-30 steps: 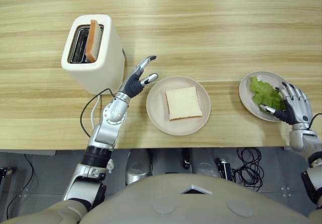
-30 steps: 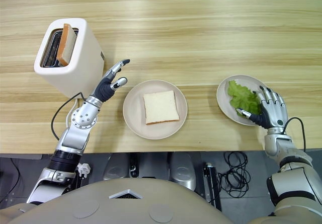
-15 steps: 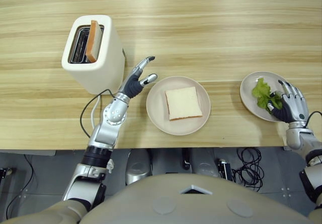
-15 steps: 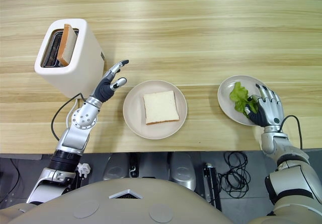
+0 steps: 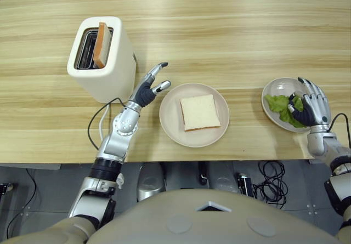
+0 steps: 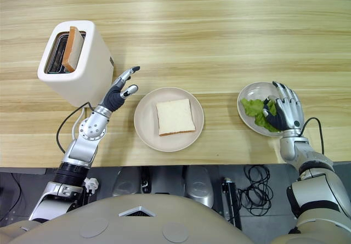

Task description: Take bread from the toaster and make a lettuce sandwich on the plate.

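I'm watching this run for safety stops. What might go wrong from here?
1. The right robot hand is over one end of the lettuce; lifted, the leaf may slip out or tear.
2. Its small plate lies near the front edge of the table, so a dragging pull might shift it off.
3. The left robot hand, open beside the toaster, may bump it.

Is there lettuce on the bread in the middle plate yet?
No, the bread slice on the plate is bare; the lettuce lies on the small plate, under the right hand.
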`<state>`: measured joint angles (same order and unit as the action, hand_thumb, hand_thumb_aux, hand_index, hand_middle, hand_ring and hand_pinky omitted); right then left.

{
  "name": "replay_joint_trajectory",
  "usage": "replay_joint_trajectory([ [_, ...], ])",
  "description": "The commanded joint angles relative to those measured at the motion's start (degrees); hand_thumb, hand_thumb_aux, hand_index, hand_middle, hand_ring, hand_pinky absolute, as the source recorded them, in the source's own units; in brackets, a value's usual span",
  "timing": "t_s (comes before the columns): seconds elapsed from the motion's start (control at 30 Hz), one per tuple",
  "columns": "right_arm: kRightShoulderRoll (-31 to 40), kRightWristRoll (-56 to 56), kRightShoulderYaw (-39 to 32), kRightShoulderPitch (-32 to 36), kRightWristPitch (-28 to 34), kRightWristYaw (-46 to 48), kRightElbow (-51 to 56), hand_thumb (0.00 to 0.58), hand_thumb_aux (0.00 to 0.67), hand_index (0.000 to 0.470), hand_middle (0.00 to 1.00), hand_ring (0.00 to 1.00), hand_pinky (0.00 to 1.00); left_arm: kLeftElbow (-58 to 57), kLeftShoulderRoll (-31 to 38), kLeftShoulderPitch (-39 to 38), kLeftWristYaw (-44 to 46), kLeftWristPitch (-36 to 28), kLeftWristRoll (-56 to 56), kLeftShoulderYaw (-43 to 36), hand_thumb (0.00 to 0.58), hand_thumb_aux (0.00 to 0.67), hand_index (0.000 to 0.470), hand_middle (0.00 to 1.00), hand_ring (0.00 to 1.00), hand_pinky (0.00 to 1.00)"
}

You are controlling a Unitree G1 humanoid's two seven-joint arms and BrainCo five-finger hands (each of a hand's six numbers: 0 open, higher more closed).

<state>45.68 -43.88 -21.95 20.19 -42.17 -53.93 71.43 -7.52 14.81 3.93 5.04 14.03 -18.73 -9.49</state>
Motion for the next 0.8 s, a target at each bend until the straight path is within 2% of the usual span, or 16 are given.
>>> replay_joint_trajectory([
  [0.03, 0.01, -0.03, -0.68, 0.94, -1.84, 0.05, -1.44, 0.58, 0.67, 0.46, 0.02, 0.02, 0.02, -1.91, 0.09, 0.51, -0.3, 0.23, -0.63, -0.57, 0.0, 0.0, 0.0, 0.0, 0.0, 0.0],
  [0.23, 0.3, -0.26, -0.73, 2.77, -3.47, 0.0, -3.12, 0.58, 0.67, 0.46, 0.13, 0.13, 0.13, -3.02, -0.17, 1.01, -0.87, 0.6, -0.9, -0.48, 0.0, 0.0, 0.0, 0.0, 0.0, 0.0],
  [0.27, 0.33, -0.2, -0.7, 2.77, -3.49, 0.15, -3.04, 0.58, 0.67, 0.46, 0.08, 0.08, 0.08, -3.21, -0.22, 1.17, -0.93, 0.64, -0.94, -0.54, 0.0, 0.0, 0.0, 0.0, 0.0, 0.0],
  [0.3, 0.34, 0.01, -0.67, 2.44, -3.5, 0.68, -2.56, 0.58, 0.67, 0.46, 0.08, 0.08, 0.08, -3.39, -0.23, 1.28, -0.94, 0.71, -0.91, -0.57, 0.0, 0.0, 0.0, 0.0, 0.0, 0.0],
  [0.33, 0.42, 0.11, -0.64, 2.01, -3.27, 0.76, -2.08, 0.58, 0.67, 0.46, 0.0, 0.0, 0.0, -3.52, -0.24, 1.36, -0.95, 0.74, -0.91, -0.57, 0.0, 0.0, 0.0, 0.0, 0.0, 0.0],
  [0.37, 0.54, 0.32, -0.46, 1.57, -2.96, 0.81, -1.65, 0.441, 0.342, 0.235, 0.0, 0.0, 0.0, -3.61, -0.24, 1.41, -0.97, 0.78, -0.9, -0.56, 0.0, 0.0, 0.0, 0.0, 0.0, 0.0],
  [0.4, 0.72, 0.71, -0.12, 1.07, -2.62, 0.79, -1.07, 0.0, 0.0, 0.0, 0.0, 0.0, 0.0, -3.66, -0.23, 1.43, -0.99, 0.8, -0.88, -0.53, 0.0, 0.0, 0.0, 0.0, 0.0, 0.0],
  [0.8, 4.61, 3.01, 1.2, -3.63, 3.51, 2.46, 3.79, 0.0, 0.0, 0.0, 0.0, 0.0, 0.0, -3.05, -0.62, 0.58, -0.85, 0.51, -0.49, -0.56, 0.0, 0.0, 0.0, 0.0, 0.0, 0.0],
])
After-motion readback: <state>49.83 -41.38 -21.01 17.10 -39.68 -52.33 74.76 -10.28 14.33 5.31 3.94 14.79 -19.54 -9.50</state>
